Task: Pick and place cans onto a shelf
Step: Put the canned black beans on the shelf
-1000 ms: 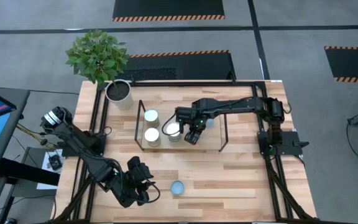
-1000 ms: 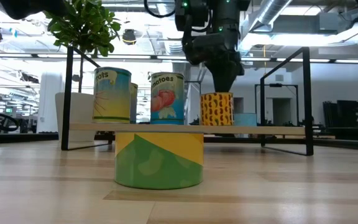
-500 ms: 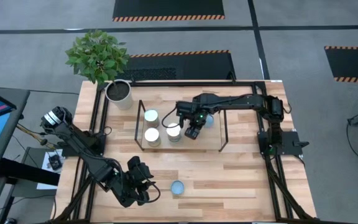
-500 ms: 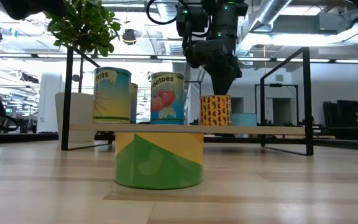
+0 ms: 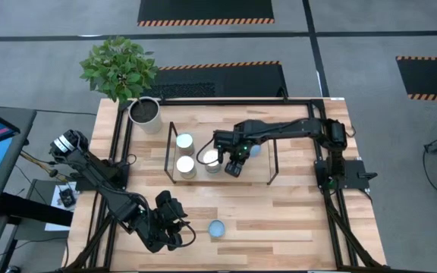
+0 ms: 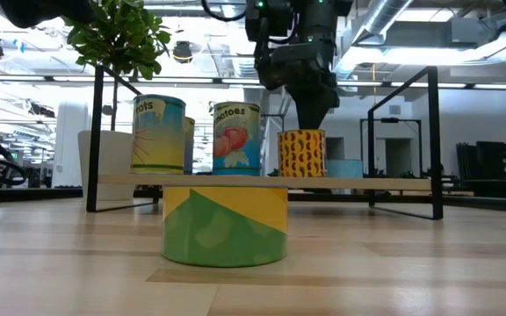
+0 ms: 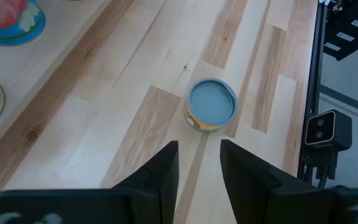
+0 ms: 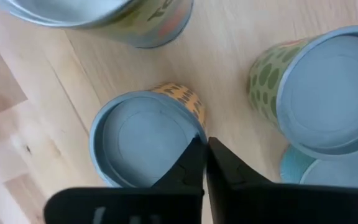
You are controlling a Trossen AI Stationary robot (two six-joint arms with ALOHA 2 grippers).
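Note:
The light-wood shelf (image 5: 258, 174) carries several cans; two white-topped ones (image 5: 185, 142) (image 5: 186, 166) stand at its left end. My right gripper (image 5: 234, 167) is shut over the shelf, its tips at the top of a yellow can with black spots (image 6: 301, 154), which has a blue top (image 8: 143, 149). A green-dotted can (image 8: 325, 93) stands next to it. One blue-topped can (image 5: 216, 227) stands on the table near the front edge; it also shows in the left wrist view (image 7: 211, 106). My left gripper (image 5: 179, 229) is open just left of it, touching nothing. My right gripper has its shut fingertips (image 8: 204, 158) at the rim (image 8: 194, 127) of the spotted can's top, coming from above and pointing down. The can stands upright on the shelf board (image 6: 385, 183). Whether the tips press on the rim or only stand beside it, I cannot tell.
A white plant pot (image 5: 145, 114) stands at the table's far left corner. Black wire uprights (image 6: 435, 140) rise at both shelf ends. In the low view the green and yellow can (image 6: 225, 224) stands in front of the shelf. Bare tabletop lies right of it (image 5: 294, 220).
My right gripper went a little toward the table's far edge, then came back toward the near edge to where it was, staying shut. The spotted can has slid a little along the shelf and stays upright.

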